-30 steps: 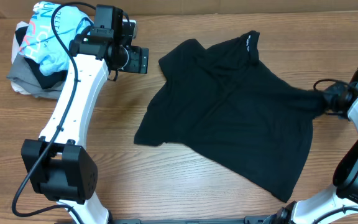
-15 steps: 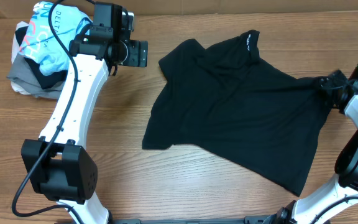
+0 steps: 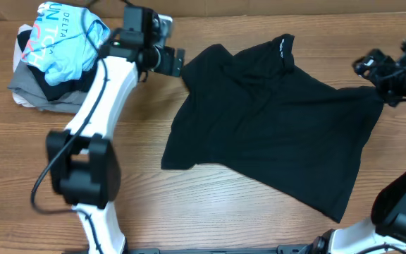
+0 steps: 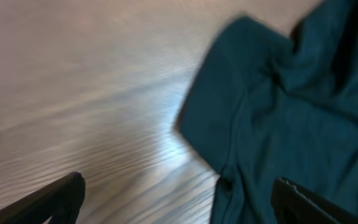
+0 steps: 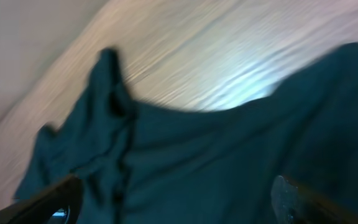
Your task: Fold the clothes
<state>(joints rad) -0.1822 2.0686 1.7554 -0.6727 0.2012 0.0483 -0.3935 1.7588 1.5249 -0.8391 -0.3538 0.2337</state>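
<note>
Black shirt (image 3: 273, 134) lies spread but rumpled mid-worktop (image 3: 189, 212); soft, limp, matte knit; wavy hem, ridged creases by the collar; wood grain beneath looks smooth. Left end effector (image 3: 175, 61) is just beside the upper-left sleeve, right end effector (image 3: 366, 66) near the right corner; both have fingers apart and hold nothing. Risks: pinching stacked layers at a crease would drag the shirt askew; limp cloth may slide.

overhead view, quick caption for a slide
Open left gripper and open right gripper flank a rumpled black shirt on the wooden table.
</note>
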